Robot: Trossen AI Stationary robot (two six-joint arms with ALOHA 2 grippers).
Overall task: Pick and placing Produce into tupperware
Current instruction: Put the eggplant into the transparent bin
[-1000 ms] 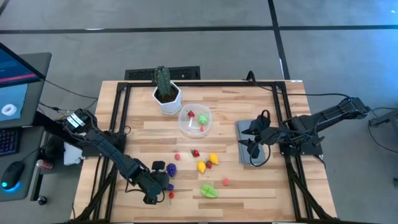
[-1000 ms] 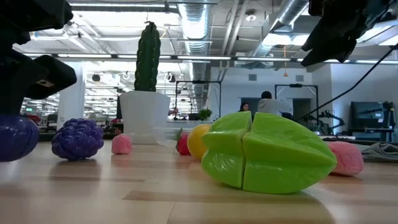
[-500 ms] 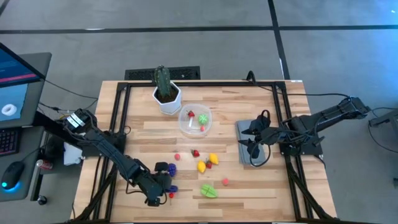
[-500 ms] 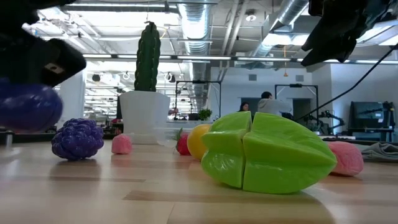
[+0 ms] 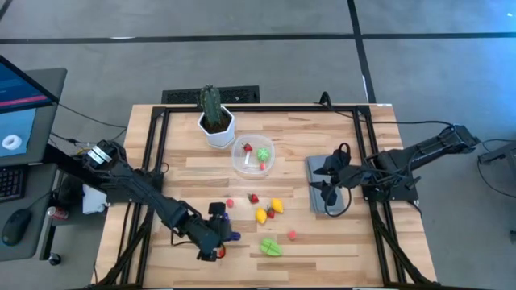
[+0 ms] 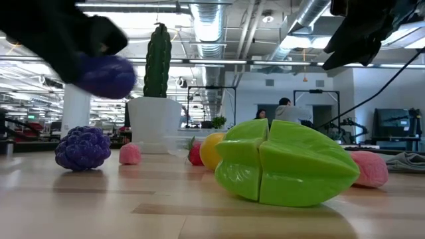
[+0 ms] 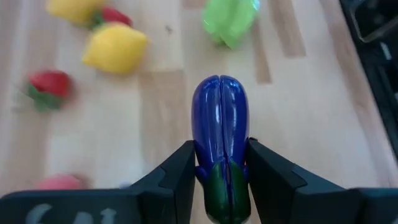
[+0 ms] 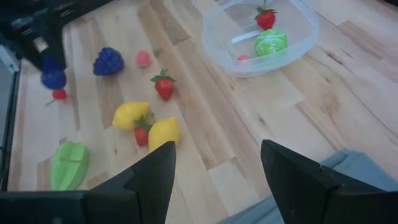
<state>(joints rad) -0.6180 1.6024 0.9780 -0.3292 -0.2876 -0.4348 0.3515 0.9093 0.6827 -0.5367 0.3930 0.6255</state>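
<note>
My left gripper is near the table's front left, shut on a blue-purple toy eggplant, which is off the wood in the low view. Loose produce lies on the table: purple grapes, two strawberries, two yellow pieces, a green starfruit and small pink pieces. The clear round tupperware stands mid-table with a strawberry and a green piece inside. My right gripper hangs open over the grey cloth at the right, holding nothing. My left gripper pinches the eggplant at its green stem end between its two fingers. The fingers slant down from the table's left and lie along the eggplant. Its blue body sticks out ahead of the fingertips. It is lifted clear of the table.
A white pot with a tall green cactus stands at the back, just left of the tupperware. A black frame runs round the table's edges. Bare wood lies between the loose produce and the tupperware.
My left gripper, still shut on the eggplant, has risen and gone toward the table's right. The eggplant, low by the table a second ago, now hangs clear above the grapes' height. My right arm has kept still.
</note>
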